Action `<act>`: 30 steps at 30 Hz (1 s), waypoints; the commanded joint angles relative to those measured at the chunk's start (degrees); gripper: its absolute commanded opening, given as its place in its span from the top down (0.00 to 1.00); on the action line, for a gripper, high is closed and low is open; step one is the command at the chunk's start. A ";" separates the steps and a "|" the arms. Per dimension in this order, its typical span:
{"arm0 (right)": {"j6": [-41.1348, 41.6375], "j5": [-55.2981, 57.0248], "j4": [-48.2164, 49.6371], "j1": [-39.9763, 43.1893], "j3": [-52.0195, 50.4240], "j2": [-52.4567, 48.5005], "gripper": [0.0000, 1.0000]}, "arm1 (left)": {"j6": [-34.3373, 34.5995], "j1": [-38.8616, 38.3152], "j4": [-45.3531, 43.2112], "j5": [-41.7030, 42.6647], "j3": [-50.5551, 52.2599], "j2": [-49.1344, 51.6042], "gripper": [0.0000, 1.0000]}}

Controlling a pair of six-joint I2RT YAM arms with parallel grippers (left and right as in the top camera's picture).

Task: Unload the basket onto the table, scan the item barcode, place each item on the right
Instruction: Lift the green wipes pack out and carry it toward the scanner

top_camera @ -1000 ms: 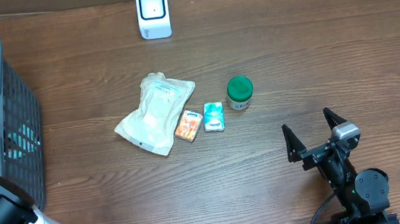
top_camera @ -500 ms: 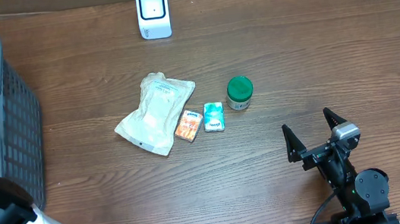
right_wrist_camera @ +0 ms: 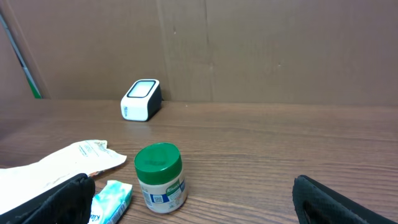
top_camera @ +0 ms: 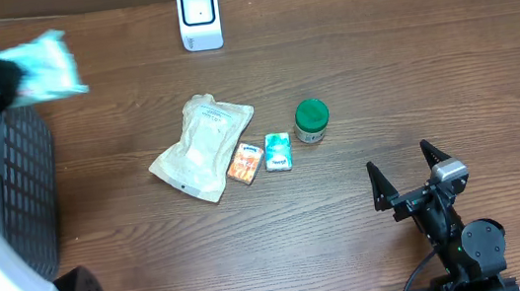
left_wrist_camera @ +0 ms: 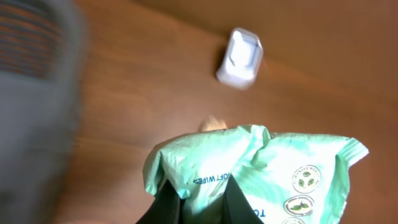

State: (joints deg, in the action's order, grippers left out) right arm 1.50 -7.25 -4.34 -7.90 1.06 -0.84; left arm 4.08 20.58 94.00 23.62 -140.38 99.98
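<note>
Holding: left hand [left_wrist_camera: 200, 202] clamped narrow on pale green soft plastic pack of wipes [left_wrist_camera: 273, 168], raised off the brown wooden bench [top_camera: 429, 65] beside the dark grey mesh basket [top_camera: 23, 194], well apart from the small white box-shaped scanner [top_camera: 198, 16] at the far edge.
Idle: right hand [top_camera: 406, 173], fingers spread wide, empty, near the front edge.
Lying mid-bench: white flat pouch [top_camera: 202, 145], small orange packet [top_camera: 244, 162], small teal packet [top_camera: 279, 151], green-lidded jar [top_camera: 312, 119].
Progress, judged: item picked up, early stage. Left to do: carry pack to scanner, turn barcode to its window. Barcode not visible in any view.
</note>
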 commanded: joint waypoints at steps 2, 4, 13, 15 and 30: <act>-0.07 0.07 0.22 0.24 -0.59 0.68 0.00 | -0.04 -9.03 0.46 -6.82 5.81 1.75 0.95; -0.07 0.07 0.22 0.24 -0.59 0.68 0.00 | 2.80 -12.83 -1.01 -9.44 9.88 1.75 0.96; -0.07 0.07 0.22 0.24 -0.59 0.68 0.00 | 18.56 -21.33 -15.43 -18.29 32.13 1.75 0.95; -0.07 0.07 0.22 0.24 -0.59 0.68 0.00 | 20.65 -22.14 -19.15 -18.40 37.29 1.75 0.96; -0.07 0.07 0.22 0.24 -0.59 0.68 0.00 | 38.84 -22.10 -55.74 -30.67 70.44 1.90 0.96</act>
State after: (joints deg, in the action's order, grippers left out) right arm 1.50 -7.25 -4.34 -7.90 1.06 -0.80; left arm 38.39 -1.74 41.74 -4.16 -74.48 102.15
